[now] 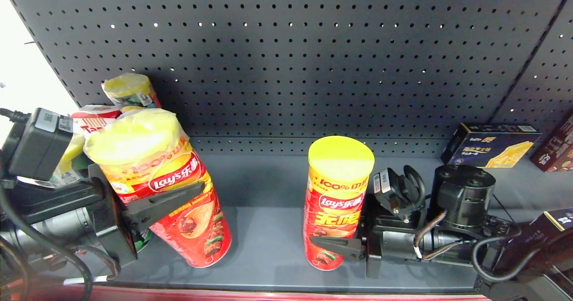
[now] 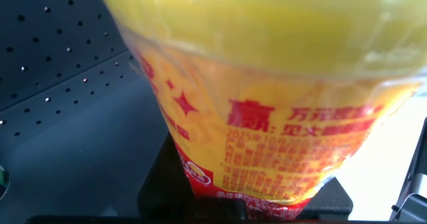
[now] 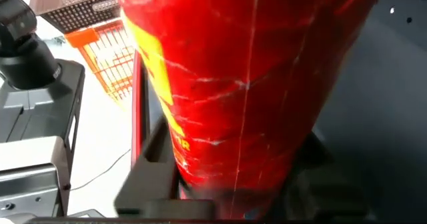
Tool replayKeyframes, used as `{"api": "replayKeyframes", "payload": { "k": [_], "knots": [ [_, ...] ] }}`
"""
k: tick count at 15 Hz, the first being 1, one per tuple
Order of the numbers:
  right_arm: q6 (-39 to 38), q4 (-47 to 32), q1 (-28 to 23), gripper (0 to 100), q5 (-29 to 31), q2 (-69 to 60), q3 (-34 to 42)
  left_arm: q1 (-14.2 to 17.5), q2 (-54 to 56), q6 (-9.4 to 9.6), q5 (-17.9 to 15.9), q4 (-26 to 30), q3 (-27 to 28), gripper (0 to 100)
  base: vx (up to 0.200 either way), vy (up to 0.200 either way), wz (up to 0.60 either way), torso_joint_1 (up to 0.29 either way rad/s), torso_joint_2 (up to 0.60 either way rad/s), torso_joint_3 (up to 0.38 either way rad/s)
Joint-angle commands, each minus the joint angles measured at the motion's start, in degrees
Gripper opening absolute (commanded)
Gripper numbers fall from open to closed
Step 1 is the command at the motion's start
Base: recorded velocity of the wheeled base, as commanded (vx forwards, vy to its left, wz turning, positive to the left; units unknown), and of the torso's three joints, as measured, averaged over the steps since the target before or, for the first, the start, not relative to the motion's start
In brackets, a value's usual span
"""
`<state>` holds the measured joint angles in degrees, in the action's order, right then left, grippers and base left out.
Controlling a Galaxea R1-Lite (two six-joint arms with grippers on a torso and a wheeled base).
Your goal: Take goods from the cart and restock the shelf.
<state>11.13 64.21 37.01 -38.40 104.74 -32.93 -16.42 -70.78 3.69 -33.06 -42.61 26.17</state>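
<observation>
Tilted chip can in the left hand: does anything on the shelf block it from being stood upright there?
Nothing visible does. Only shelf board lies between the tilted can and the upright can in the right hand; other snacks stand behind it, toward the left end.

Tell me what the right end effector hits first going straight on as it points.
The right end effector, shut on the upright can, points toward the robot's left. Straight on, probably the tilted can in the left end effector comes first; depth is unclear.
</observation>
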Motion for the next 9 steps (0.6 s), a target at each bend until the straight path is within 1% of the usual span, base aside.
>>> {"api": "replayKeyframes", "payload": {
  "k": [1, 4, 6, 9],
  "knots": [
    [0.03, 0.04, -0.01, 100, 0.08, 0.11, 0.14, -0.01, -0.06, 0.00, -0.07, -0.02, -0.07, 0, 0.000, 0.000, 0.00, 0.000, 0.00, 0.000],
    [0.12, 0.13, -0.10, 100, 0.43, -2.09, 1.11, -0.01, -0.06, 0.00, 0.01, -0.02, -0.07, 0, 0.000, 0.000, 0.00, 0.000, 0.00, 0.000],
    [0.12, 0.04, -0.18, 100, 0.52, -5.86, 2.60, -0.01, -0.06, 0.00, -0.07, -0.02, -0.07, 0, 0.000, 0.000, 0.00, 0.000, 0.00, 0.000],
    [0.12, 0.04, -2.38, 100, 0.52, -10.52, 5.15, -0.10, 0.03, 0.00, -0.07, -0.02, -0.07, 0, 0.000, 0.000, 0.00, 0.000, 0.00, 0.000]
  ]
}}
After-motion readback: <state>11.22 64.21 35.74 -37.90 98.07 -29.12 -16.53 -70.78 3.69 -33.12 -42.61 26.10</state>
